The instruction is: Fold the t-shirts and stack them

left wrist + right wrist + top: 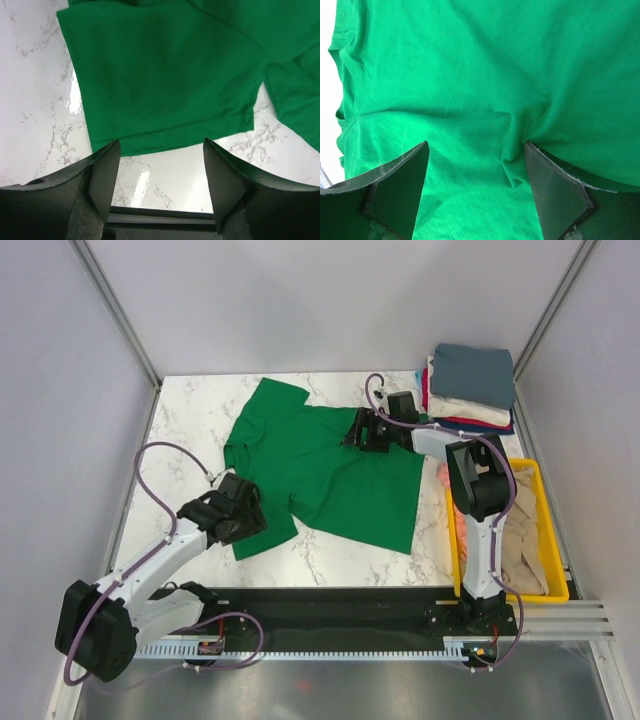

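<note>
Mostly flat, the bright green t-shirt point(330, 470) lies spread across the table point(190, 410).

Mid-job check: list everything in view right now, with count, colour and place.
green shirt: one, green, spread out mid-table
folded stack: one pile, slate blue on top, white and red below, far right corner
bin: one, yellow, right edge
loose clothes: beige and pink, count unclear, in the bin
table: one, white marble
left gripper: one, black, open, at the shirt's near left sleeve
right gripper: one, black, open, on the shirt's far right part
</note>
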Available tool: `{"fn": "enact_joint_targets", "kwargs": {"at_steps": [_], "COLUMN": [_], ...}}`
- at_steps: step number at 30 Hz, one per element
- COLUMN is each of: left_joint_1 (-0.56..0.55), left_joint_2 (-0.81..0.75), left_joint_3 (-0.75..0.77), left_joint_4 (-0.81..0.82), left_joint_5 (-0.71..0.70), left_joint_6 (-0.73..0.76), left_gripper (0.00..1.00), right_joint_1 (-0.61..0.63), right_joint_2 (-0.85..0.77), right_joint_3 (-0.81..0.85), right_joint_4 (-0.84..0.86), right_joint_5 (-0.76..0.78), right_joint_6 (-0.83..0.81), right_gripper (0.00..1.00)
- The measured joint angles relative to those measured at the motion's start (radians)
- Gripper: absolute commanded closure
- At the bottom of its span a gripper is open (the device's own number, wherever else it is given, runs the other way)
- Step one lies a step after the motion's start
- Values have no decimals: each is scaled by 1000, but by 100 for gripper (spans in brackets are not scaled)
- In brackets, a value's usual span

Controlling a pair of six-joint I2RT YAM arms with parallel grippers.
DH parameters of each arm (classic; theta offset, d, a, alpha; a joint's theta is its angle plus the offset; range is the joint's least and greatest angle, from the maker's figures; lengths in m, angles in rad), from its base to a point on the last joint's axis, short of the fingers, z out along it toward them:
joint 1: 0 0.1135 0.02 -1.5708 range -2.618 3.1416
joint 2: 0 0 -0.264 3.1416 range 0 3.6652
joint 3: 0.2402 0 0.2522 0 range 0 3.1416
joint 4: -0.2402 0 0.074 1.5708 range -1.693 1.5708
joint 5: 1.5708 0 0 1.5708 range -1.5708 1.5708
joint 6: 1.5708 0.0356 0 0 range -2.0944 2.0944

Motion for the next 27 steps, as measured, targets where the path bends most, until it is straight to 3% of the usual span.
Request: {"fn": "enact_joint_targets", "kwargs": {"at_steps": [6,12,15,19,22,27], "left_joint_1": [2,76,148,183,201,222], "left_joint_2": [-2,-142,-124,51,288,622], "left_joint_3": [-82,-105,-70,51,215,475], "left_joint_4": [50,59,92,204,285,352], "left_joint_5": [-8,-89,-101,-100,-96,-75], "left_joint_6": [-71,-77,-54,-3,32,73], "left_gripper": [21,19,19,19,19,20], "right_joint_1": [39,80,82,80,80,75], "right_joint_2": [-85,-386,-524,-539,-492,-342], "right_joint_3": [-53,-238,-331,-378,-369,-213], "right_joint_4": [-80,-182,-189,-211,-246,-339], "right_joint_5": [126,308,376,428,460,488], "right_joint_6": [-34,-47,-37,-19,-13,-27], "right_gripper": [10,5,5,4,4,4]}}
